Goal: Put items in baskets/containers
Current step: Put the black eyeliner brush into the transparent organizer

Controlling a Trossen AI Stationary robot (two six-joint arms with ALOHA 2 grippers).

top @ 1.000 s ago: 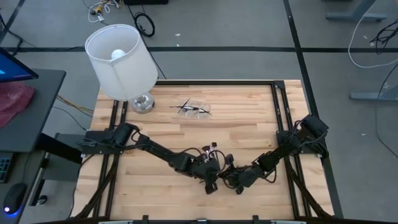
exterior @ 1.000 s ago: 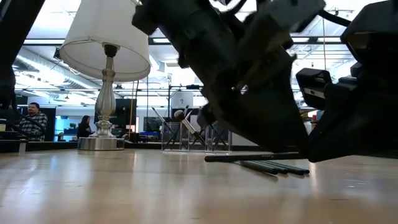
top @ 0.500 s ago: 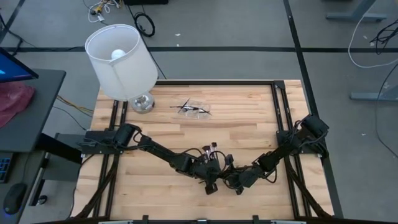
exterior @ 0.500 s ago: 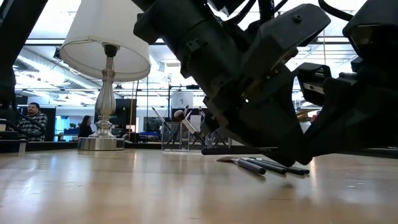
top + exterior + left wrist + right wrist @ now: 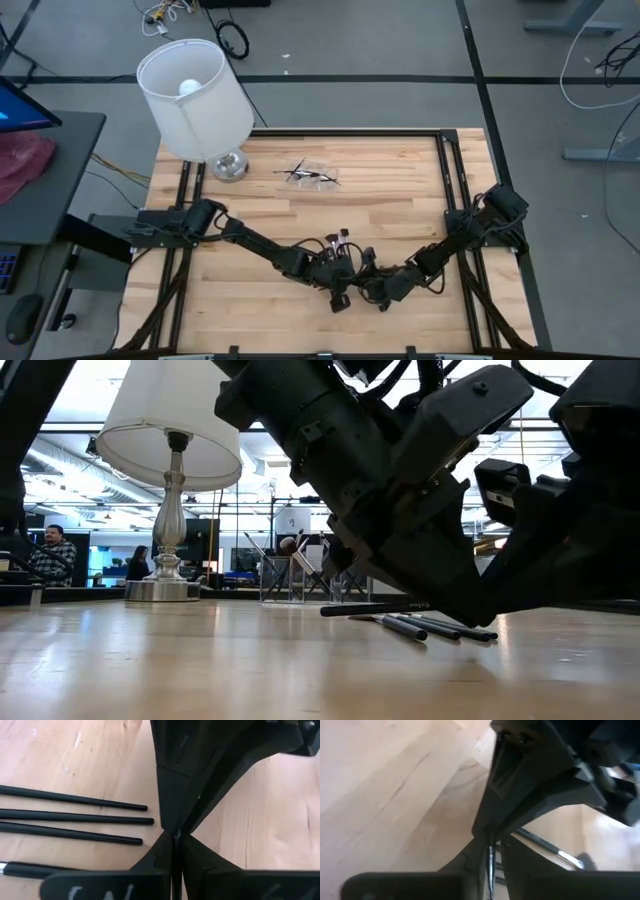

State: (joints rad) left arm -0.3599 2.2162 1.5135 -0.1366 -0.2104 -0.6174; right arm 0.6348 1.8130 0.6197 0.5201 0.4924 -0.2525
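Pale wood desk point(image 5: 400, 190) inside a black frame; lamp point(image 5: 195, 100) at the far left corner, office room with seated people beyond. Clear container point(image 5: 313, 175) holding brushes far back. Near front edge, left tool point(image 5: 338, 296) and right tool point(image 5: 378, 298) tip to tip, left pinching one brush point(image 5: 375, 608) as right opens, above loose brushes point(image 5: 75, 817) lying flat.

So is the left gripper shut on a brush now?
Yes: the left gripper is shut; its fingers pinch one thin brush lifted off the table.
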